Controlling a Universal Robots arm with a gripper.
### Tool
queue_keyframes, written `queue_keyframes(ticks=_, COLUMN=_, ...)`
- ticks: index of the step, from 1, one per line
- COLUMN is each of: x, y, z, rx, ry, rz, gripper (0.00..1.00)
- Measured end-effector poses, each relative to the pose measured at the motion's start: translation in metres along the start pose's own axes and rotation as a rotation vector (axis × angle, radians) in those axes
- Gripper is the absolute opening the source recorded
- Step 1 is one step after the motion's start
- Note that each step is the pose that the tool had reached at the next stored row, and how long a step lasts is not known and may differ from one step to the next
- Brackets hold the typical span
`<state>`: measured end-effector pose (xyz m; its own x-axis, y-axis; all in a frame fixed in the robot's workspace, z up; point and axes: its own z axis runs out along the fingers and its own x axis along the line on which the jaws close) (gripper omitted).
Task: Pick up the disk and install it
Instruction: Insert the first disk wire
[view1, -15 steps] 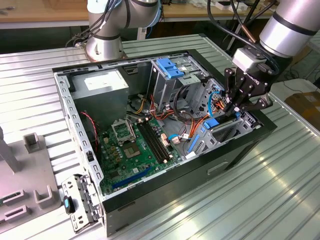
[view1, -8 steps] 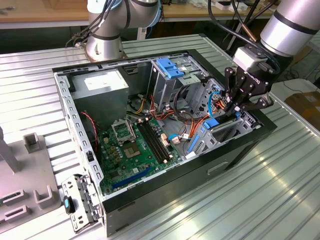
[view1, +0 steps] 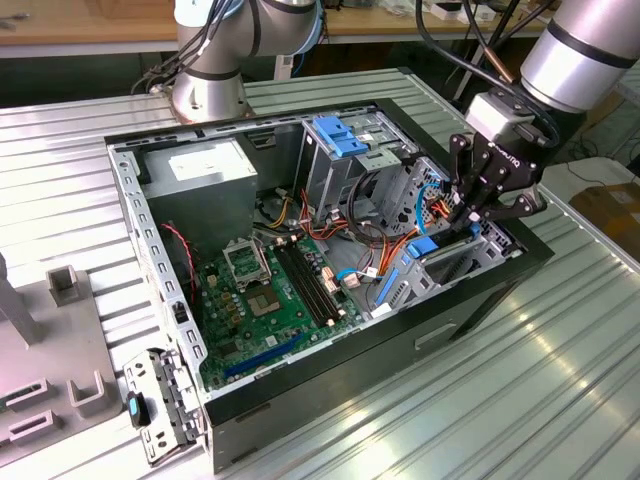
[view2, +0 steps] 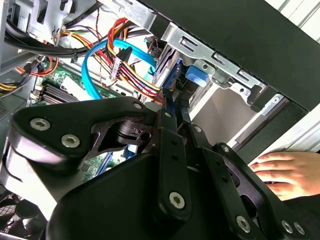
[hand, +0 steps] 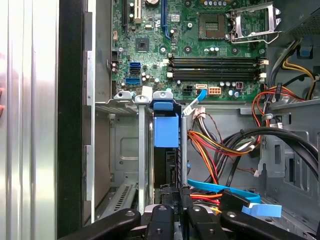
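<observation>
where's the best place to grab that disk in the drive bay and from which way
Likely the disk's exposed long edge, pinched across its thin faces from the case's open side. It stands on edge between metal bay rails that block its flat sides. The claw already sits over that edge.
</observation>
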<state>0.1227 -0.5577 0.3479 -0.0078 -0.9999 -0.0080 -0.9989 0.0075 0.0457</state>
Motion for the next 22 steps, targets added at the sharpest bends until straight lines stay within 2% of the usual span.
queue_keyframes(ticks=7, x=-0.0002, y=0.0, z=0.0006, rx=0.0, ry=0.0002, rz=0.0, gripper=0.17)
queue_keyframes(ticks=10, x=-0.0001, y=-0.0002, z=0.0036, rx=-0.0001, ry=-0.0001, rz=0.0, gripper=0.17)
queue_keyframes(ticks=16, x=-0.0001, y=-0.0004, z=0.0079, rx=-0.0003, ry=-0.0043, rz=0.0, gripper=0.17)
queue_keyframes(ticks=22, x=-0.0001, y=-0.0004, z=0.0087, rx=-0.0005, ry=-0.0058, rz=0.0, gripper=0.17)
